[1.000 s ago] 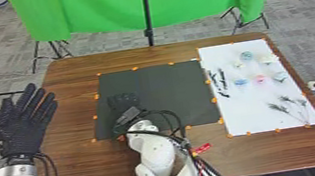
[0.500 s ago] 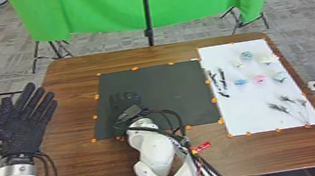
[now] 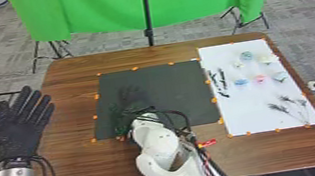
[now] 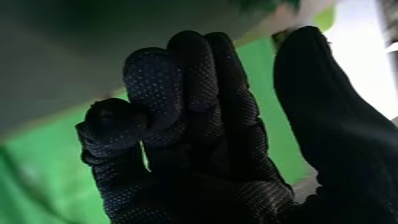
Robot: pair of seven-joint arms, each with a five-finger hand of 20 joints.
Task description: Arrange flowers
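Flowers (image 3: 260, 78) lie right of the black mat (image 3: 175, 80); right robot hand (image 3: 131, 101) over it, left robot hand (image 3: 18, 128) to its left, open.

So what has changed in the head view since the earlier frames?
The right hand has shifted slightly to the right and its wrist has turned; the left hand has drifted slightly left. The right hand is just letting go of a green sprig. The flowers stayed on the white sheet.

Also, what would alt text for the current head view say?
The robot's right hand is over a dark mat on a brown table, its open left hand at the table's left edge. To the right, small pastel blooms and dark sprigs lie on a white sheet.
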